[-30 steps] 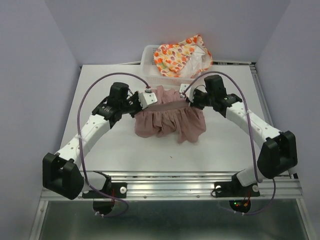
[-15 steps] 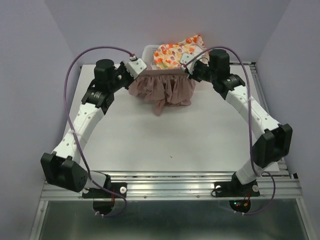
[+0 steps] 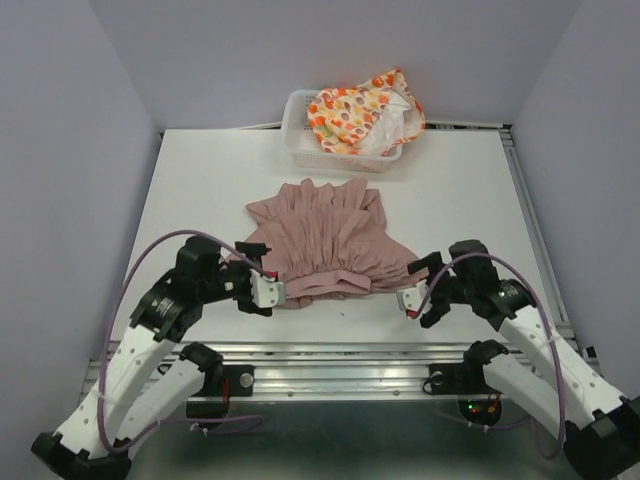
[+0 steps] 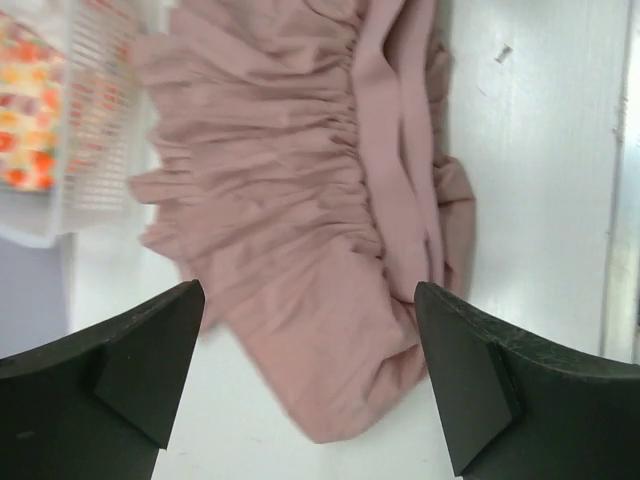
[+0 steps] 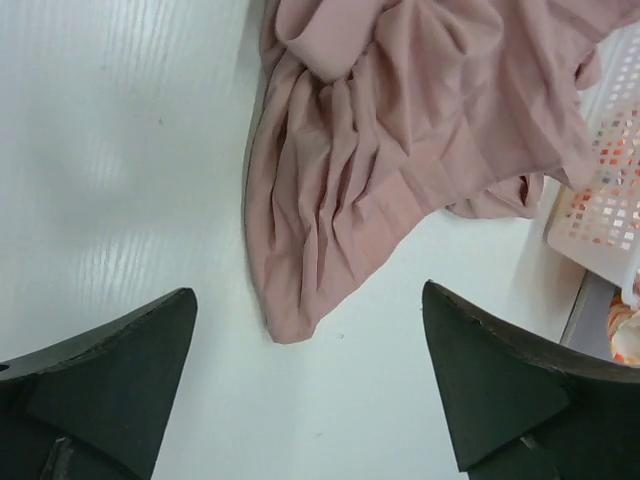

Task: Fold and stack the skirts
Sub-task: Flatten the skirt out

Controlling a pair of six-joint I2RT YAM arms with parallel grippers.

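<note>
Jaws on both sides spread wide, gripping nothing. Left gripper (image 3: pixel 268 292) and right gripper (image 3: pixel 408 298) hover, one above each waistband corner of the pink skirt (image 3: pixel 325 240). It lies flat just ahead of and between them, hem fanned away, likely so both corners can be pinched for a clean fold. Printed skirt (image 3: pixel 355 112) is far beyond, heaped in the basket (image 3: pixel 298 140), probably second in the stack.
</note>
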